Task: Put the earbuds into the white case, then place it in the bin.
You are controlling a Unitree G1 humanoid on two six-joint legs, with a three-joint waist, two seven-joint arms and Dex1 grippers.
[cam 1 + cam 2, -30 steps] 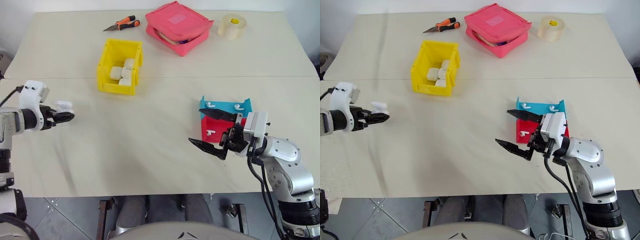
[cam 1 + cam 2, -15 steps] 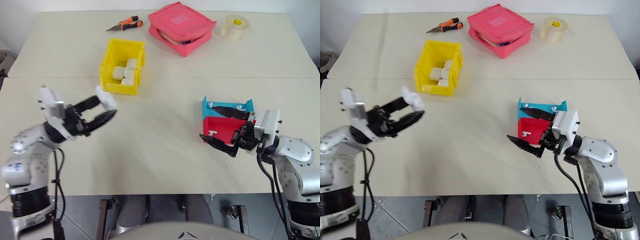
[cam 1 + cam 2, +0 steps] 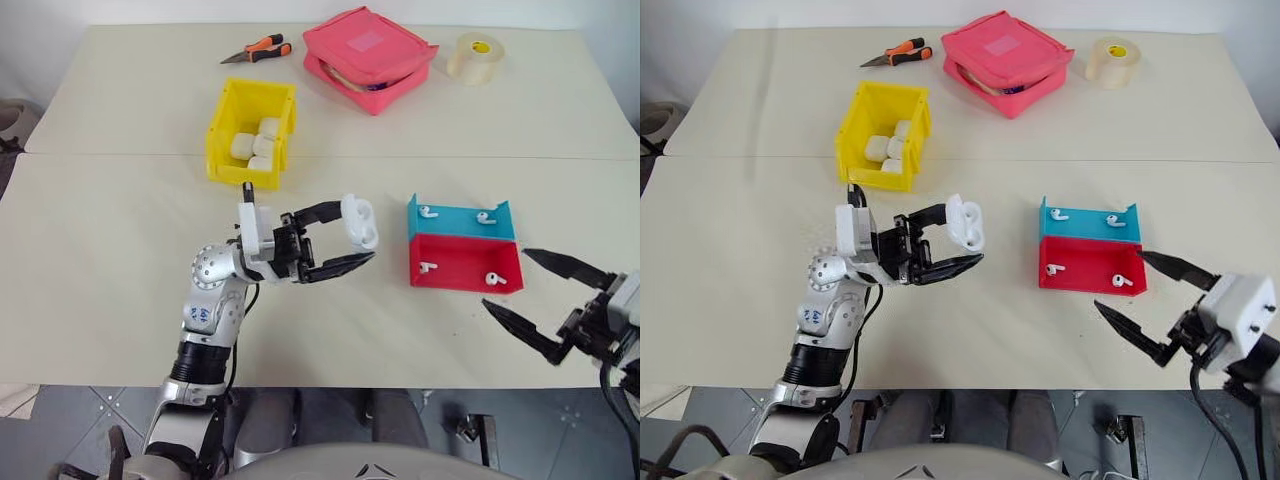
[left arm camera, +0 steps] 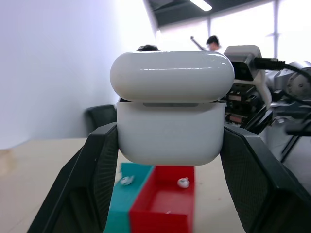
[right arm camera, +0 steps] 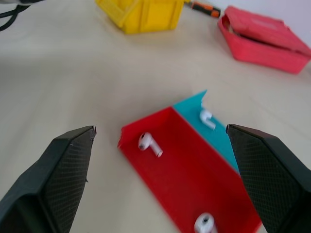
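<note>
Left hand point(image 3: 350, 236) hovers above the middle of the desk point(image 3: 100, 250), its two black fingers pinching the white case point(image 3: 360, 221), whose lid stands open, while the right hand point(image 3: 545, 300) hangs over the desk's near right edge with fingers spread wide and nothing between them. Behind the left hand, toward the far edge, sits the yellow bin point(image 3: 228, 140) holding several white cases; between the two hands lie a blue tray point(image 3: 455, 222) and a red tray point(image 3: 460, 270), side by side and touching, each holding two earbuds point(image 3: 428, 267).
</note>
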